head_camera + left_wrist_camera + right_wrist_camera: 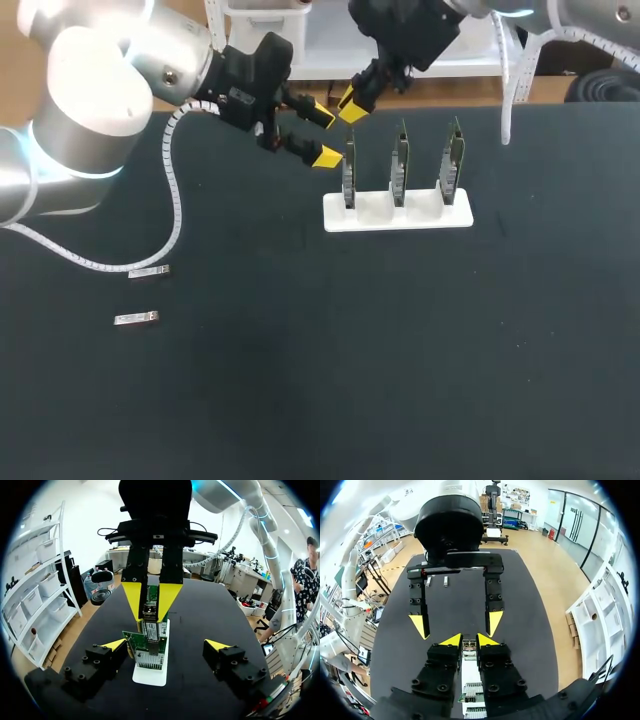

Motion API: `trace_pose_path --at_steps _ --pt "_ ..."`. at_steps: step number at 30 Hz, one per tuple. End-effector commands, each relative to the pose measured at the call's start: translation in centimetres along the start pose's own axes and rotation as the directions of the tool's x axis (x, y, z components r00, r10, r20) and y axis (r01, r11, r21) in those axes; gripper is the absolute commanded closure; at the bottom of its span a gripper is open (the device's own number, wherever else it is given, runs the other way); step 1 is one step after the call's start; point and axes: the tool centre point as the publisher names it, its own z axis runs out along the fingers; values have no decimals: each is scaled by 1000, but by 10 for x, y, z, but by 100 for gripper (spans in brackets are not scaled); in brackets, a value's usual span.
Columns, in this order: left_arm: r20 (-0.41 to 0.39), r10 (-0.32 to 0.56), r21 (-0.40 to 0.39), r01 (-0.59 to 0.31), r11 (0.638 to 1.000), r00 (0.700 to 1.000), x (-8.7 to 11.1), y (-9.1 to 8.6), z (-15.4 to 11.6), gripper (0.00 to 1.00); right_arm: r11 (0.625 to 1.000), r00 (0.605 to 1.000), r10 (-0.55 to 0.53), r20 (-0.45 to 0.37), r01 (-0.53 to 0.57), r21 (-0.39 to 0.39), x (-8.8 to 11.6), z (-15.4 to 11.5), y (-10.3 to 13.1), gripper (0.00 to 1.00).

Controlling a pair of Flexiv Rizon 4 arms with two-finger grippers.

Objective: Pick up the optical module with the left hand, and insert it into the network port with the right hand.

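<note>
Two loose modules (pixel 148 271) lay on the tabletop (pixel 380 360). The left hand (pixel 323 134) stood released beside the rack (pixel 398 216), which held three upright cards (pixel 349 178). The right hand (pixel 350 108) grasped the optical module (pixel 150 629) above the leftmost card, its long axis vertical and pointing down. The label print was unreadable.

This looks like a robotics laboratory for electronics work. A large silver-white left robot arm (pixel 90 110) and a right robot arm with a black wrist (pixel 410 35) hang over a wide matt black table (pixel 300 400). On it stands a white plastic holder (pixel 420 218) with three upright green circuit boards (pixel 400 165). Two small silver metal modules (pixel 137 319) lie well apart from it.
</note>
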Motion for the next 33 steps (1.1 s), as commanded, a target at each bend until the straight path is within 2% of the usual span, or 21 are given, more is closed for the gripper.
trace_pose_path --at_steps 1,33 --pt "-4 -1 3 1 1000 1000 -1 2 0 0 1000 1000 1 3 -1 3 2 0 2 100" --pt "-4 -1 3 1 1000 1000 -1 2 0 0 1000 1000 20 2 -20 -11 9 7 1 100"
